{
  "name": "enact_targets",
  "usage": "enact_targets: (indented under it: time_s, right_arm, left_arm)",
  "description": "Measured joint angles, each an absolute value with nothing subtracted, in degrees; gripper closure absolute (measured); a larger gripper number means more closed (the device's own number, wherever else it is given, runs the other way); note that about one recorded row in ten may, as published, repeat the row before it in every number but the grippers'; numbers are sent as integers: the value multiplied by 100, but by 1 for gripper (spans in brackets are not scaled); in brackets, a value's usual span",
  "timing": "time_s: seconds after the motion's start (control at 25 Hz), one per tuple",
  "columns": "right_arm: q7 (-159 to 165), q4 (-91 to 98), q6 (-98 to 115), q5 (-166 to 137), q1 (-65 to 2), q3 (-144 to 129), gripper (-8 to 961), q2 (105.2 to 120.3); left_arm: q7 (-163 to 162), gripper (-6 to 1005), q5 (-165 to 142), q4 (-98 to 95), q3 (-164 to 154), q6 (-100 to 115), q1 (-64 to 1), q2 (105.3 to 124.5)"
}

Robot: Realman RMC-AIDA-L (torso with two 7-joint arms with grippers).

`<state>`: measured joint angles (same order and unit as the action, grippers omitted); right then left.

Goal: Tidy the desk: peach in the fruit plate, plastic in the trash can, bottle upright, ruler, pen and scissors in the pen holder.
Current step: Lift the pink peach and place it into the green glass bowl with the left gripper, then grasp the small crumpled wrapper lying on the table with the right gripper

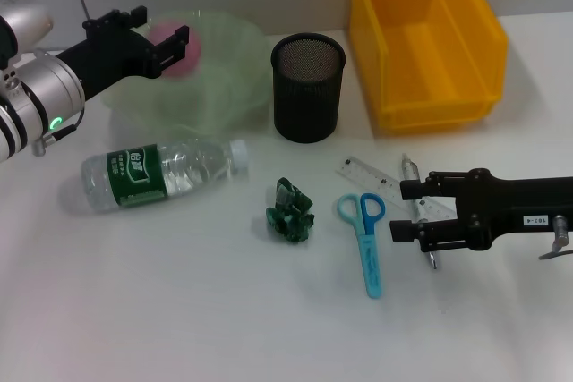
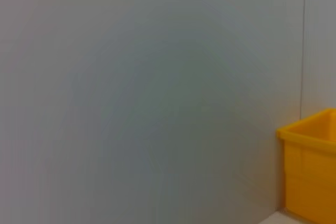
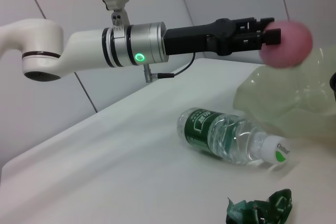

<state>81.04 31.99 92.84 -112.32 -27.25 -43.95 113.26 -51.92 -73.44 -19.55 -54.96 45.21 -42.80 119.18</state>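
My left gripper is opening to release the pink peach just above the pale green fruit plate; the right wrist view shows the peach and the left gripper too. The bottle lies on its side in front of the plate. The crumpled green plastic sits mid-table. My right gripper stands open over the pen and the clear ruler, right of the blue scissors. Behind them are the black mesh pen holder and the yellow trash can.
The white table ends at a wall behind the plate and bin. In the left wrist view only the wall and a corner of the yellow bin show. The bottle and plastic also appear in the right wrist view.
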Motion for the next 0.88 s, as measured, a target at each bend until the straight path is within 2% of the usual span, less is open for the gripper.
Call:
enact_targets:
  time_s: [0.4,0.68,0.8,0.88]
  right_arm:
    - [8103,3199,9229,-11232,-2725,-4394,221,11362]
    - [8103,3199,9175,-11232,-2725,-4395,224,11364]
    - [8105,3204,9167,-11232,-2724,-4394,226,11364]
    - [8112,3214,9167,-11232,-2725,-4395,227,11362]
  left_arm:
    - [-5167,152,-7139,-1996,-5511,4587,-4251,11918]
    - [-5289,154,-7137,-2000,-5511,4831,-4233,11912]
    - [-6635,154,-7530,-2347,-5621,6126,-4042,11795]
    - [-6635,155,-7530,-2347,-5621,6126,-4042,11795]
